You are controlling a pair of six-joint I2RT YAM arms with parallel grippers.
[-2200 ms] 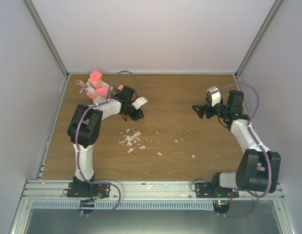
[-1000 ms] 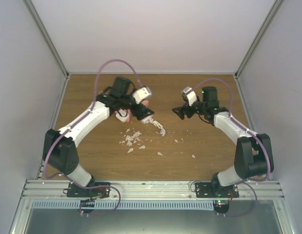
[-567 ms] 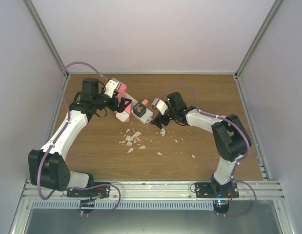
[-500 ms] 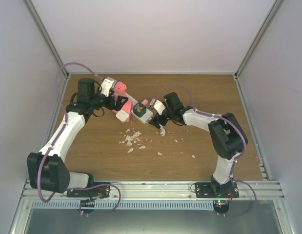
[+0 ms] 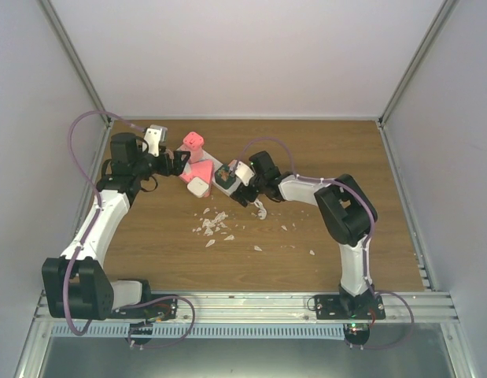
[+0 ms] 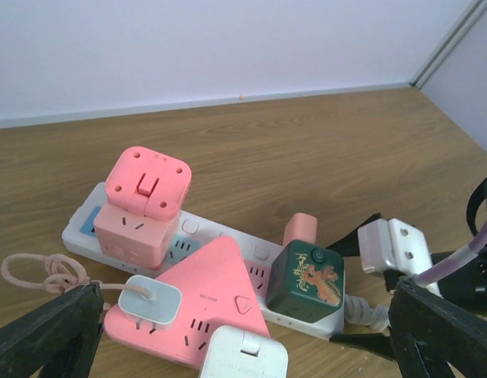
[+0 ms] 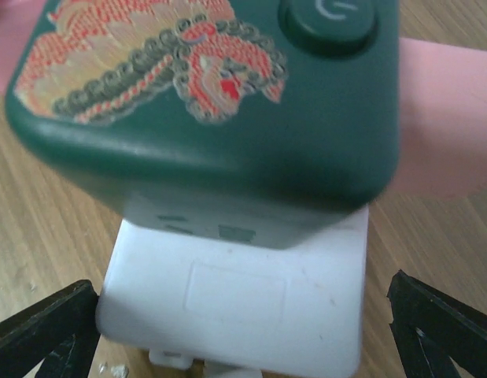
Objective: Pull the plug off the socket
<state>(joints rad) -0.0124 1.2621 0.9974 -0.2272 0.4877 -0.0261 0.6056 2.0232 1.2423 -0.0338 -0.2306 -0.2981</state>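
The socket is a long white power strip lying slantwise on the wood, and it also shows in the top view. Several plugs sit in it: a pink cube, a pink triangular adaptor carrying two white chargers, a small pink plug and a dark green cube. My left gripper stands open just short of the pink-cube end, touching nothing. My right gripper is open, its jaws straddling the strip's end below the green cube. Which plug the task means I cannot tell.
White crumbs litter the wood in front of the strip. A thin pinkish cord coils at the strip's left end, and the strip's short white cord trails beside the right gripper. The back wall stands close behind.
My right arm swung in to the strip. Over the last half second my left gripper backed off to the left and my right gripper slid further onto the green-cube end.
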